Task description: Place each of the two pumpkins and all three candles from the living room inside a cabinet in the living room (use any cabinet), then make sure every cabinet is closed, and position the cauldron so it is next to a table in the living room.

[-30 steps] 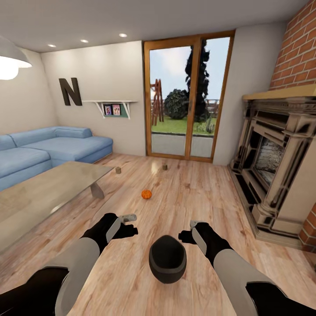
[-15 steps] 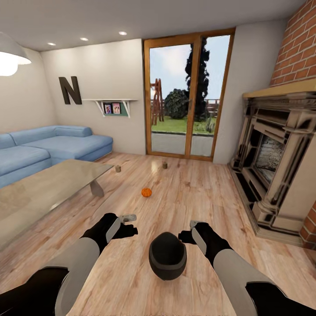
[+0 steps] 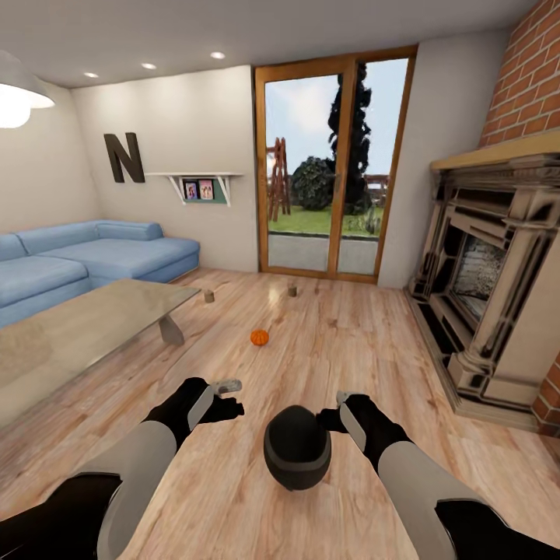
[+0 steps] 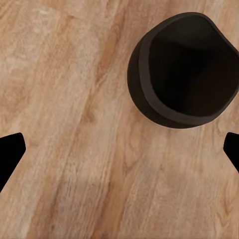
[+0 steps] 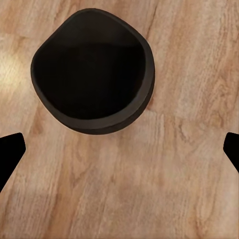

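Our left gripper (image 3: 231,393) and right gripper (image 3: 336,407) hang low over the wooden floor (image 3: 350,334), each spread wide and empty; in both wrist views the fingertips sit at opposite edges with bare boards between. The cauldron (image 3: 296,457), a dark open-mouthed pot, stands upright on the floor between the two, touching neither, and appears closer to the right one. A pumpkin (image 3: 259,337) lies ahead of the left gripper, well apart from it, near the corner of the glass-topped table (image 3: 85,330). Two candles (image 3: 208,295) (image 3: 292,290) stand farther off toward the glass door (image 3: 330,167). We judge the left arm the nearer to the pumpkin, straight ahead.
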